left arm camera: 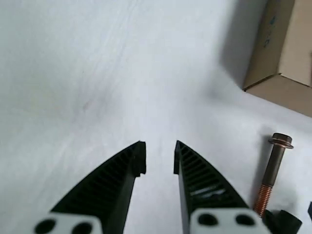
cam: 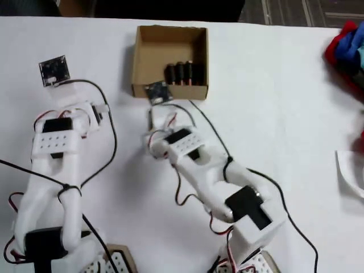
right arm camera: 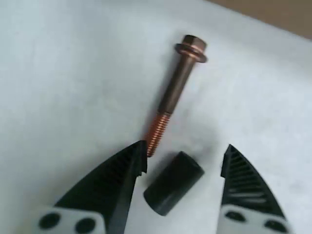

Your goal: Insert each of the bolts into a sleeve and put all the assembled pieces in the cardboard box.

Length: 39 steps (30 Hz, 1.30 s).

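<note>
One white table (cam: 273, 114) carrying cardboard box (cam: 168, 48) at middle of far edge. Left gripper (left arm camera: 160, 146) hovering over bare table, fingers standing slightly apart, gripping nothing. Right gripper (right arm camera: 185, 148) hovering near box, fingers spreading wide around black sleeve (right arm camera: 173, 183). Assembled pieces (cam: 185, 73) lying along box's near wall. Copper bolt (right arm camera: 178, 87) lying on table, threaded end just beside sleeve, not inserted.
</note>
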Motion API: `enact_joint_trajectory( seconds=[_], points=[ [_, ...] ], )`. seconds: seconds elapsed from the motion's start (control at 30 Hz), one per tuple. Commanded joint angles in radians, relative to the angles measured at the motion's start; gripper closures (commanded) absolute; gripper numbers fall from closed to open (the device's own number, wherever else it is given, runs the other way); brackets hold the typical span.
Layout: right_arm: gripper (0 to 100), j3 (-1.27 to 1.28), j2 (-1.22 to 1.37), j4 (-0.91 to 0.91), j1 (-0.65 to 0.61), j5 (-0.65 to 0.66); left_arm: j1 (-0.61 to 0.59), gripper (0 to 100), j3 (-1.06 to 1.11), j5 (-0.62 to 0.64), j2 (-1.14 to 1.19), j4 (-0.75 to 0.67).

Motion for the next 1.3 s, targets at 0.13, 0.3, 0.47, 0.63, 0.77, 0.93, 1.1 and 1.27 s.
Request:
enact_joint_trajectory(
  seconds=[0.13,0.3,0.47,0.63,0.77,0.93,1.1,1.27],
  points=[
    [75.5,-0.018,-0.007,-0.042,-0.013,-0.087,0.009,88,-0.035,-0.011,-0.011,-0.02],
    [86.7,-0.037,-0.008,0.027,0.013,-0.414,0.009,88,-0.035,-0.011,-0.011,-0.02],
    [86.0,-0.06,-0.008,0.081,0.038,-0.465,0.009,88,-0.035,-0.011,-0.011,-0.02],
    [85.8,-0.112,0.001,0.183,0.035,-0.462,0.009,88,-0.035,-0.011,-0.011,-0.02],
    [85.8,-0.112,0.002,0.199,0.036,-0.462,0.009,88,-0.035,-0.011,-0.011,-0.02],
    [86.0,-0.112,0.002,0.197,0.035,-0.462,0.009,88,-0.035,-0.011,-0.011,-0.02],
    [86.0,-0.117,0.025,0.191,0.033,-0.46,0.009,88,-0.035,-0.011,-0.011,-0.02],
    [86.0,-0.13,0.125,0.171,0.038,-0.46,0.009,88,-0.035,-0.011,-0.011,-0.02]
  ],
)
